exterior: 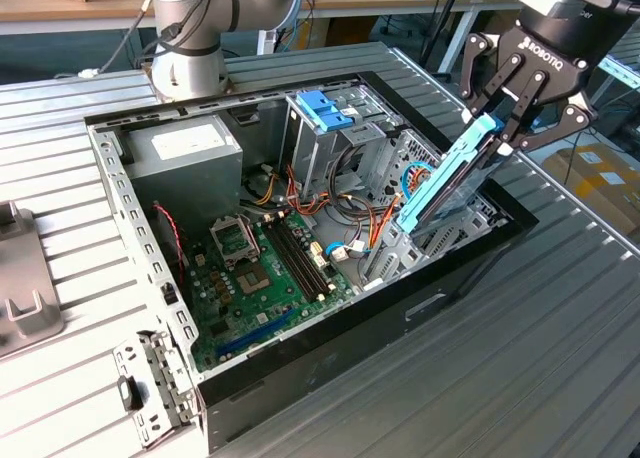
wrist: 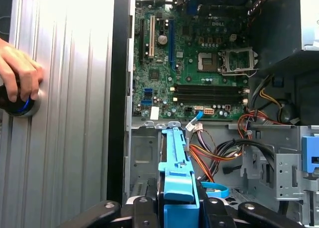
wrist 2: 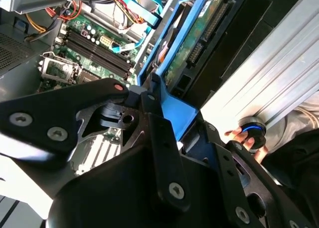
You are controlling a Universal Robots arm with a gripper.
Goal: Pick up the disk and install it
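- Gripper (exterior: 505, 128) is clenched on the upper end of the disk (exterior: 445, 183), its black fingers pinching the light blue carrier rail. In both wrist views the blue rail runs straight out from between the fingers (wrist: 175, 163) (wrist 2: 172, 108).
- The disk hangs steeply tilted on the exterior view's right side of the open computer case (exterior: 130, 208). Its top is above the rim and its lower end is down inside the case, beside the bundle of orange and black cables (exterior: 370, 218).
- Judged from this, the pick-up is done: the disk is off the table (exterior: 560, 338) and carried by the arm. The install is partway at best, since the disk is slanted and not seated flat in any bay. Whether its lower end touches metal I cannot tell.
- Inside the case, a green motherboard (exterior: 270, 268) lies on the floor and a grey power-supply box (exterior: 185, 143) sits in the far corner on the exterior view's left. A metal drive cage (exterior: 335, 153) topped by a blue bracket (exterior: 325, 108) stands in the middle at the back.
- Off to the side, a person's hand (wrist: 17, 71) rests on a round black button with a blue ring (wrist: 20, 106) on the table, well apart from the case opening.
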